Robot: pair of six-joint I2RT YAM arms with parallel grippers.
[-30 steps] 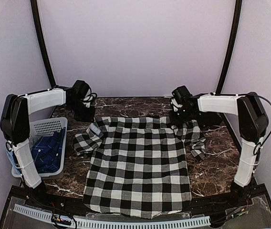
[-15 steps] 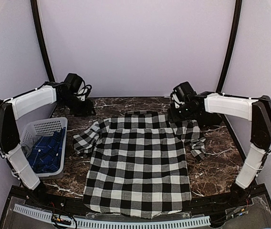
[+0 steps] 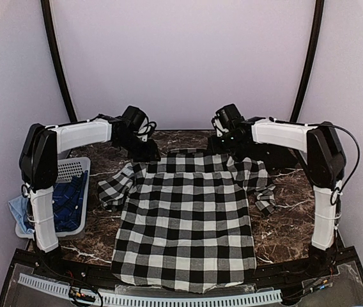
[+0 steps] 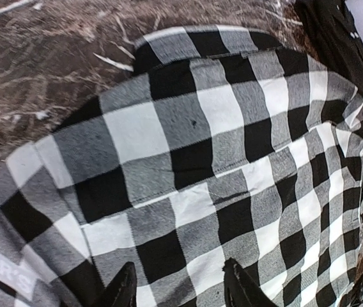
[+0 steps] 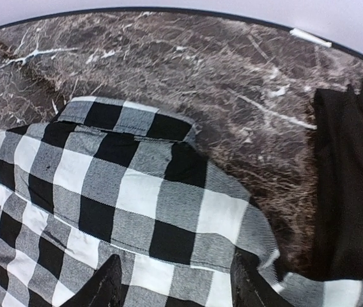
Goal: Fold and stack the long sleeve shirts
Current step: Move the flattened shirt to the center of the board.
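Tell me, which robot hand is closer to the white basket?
Left. The left gripper is at the checked shirt shoulder on the side of the basket; the right gripper is at the far shoulder.

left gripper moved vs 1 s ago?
Yes. The left gripper has swung right in the top view, away from the basket, and is now over the shirt's far edge.

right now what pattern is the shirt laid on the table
Black-and-white check on the shirt, clearest in the left wrist view.
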